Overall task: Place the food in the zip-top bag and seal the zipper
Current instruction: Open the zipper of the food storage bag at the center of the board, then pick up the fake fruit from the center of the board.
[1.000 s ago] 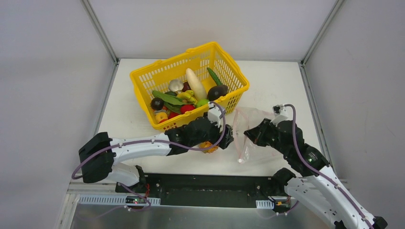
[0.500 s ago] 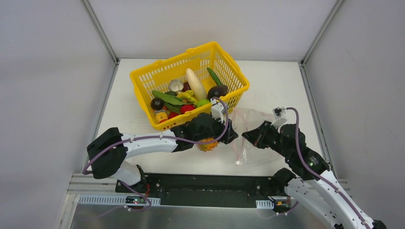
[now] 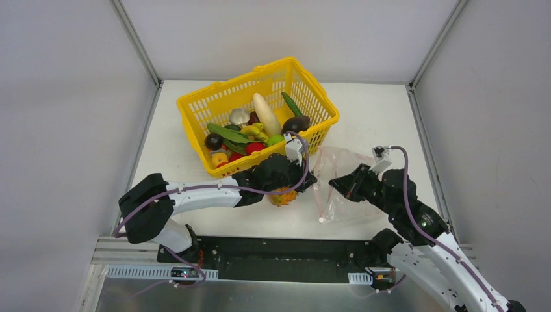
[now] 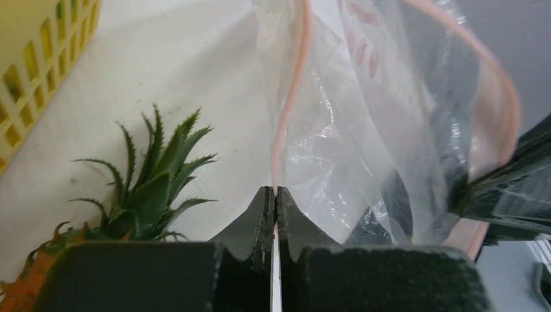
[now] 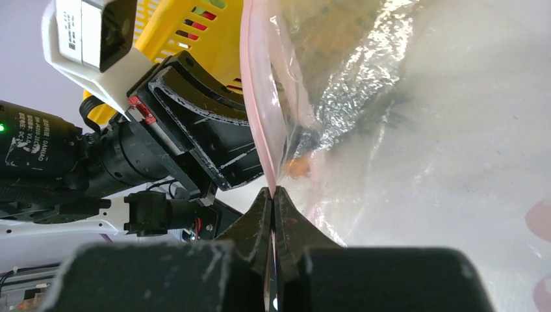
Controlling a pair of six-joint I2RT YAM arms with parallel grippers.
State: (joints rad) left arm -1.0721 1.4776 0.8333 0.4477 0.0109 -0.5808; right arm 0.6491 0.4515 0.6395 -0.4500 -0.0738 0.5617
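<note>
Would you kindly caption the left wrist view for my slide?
Left gripper pinching the zipper of the bag, beside a pineapple.

Yellow plastic lattice basket (image 3: 313,99) sits on white tabletop (image 3: 383,110), toward the far left of centre, turned at an angle, handles folded down on the rim. Grey wall panels (image 3: 65,97) on left, back and right, joined by metal corner posts (image 3: 136,42). Black strip (image 3: 286,250) along the table's near edge. White slotted cable duct (image 3: 140,271) below it, then a brushed metal sheet (image 3: 260,296).
</note>
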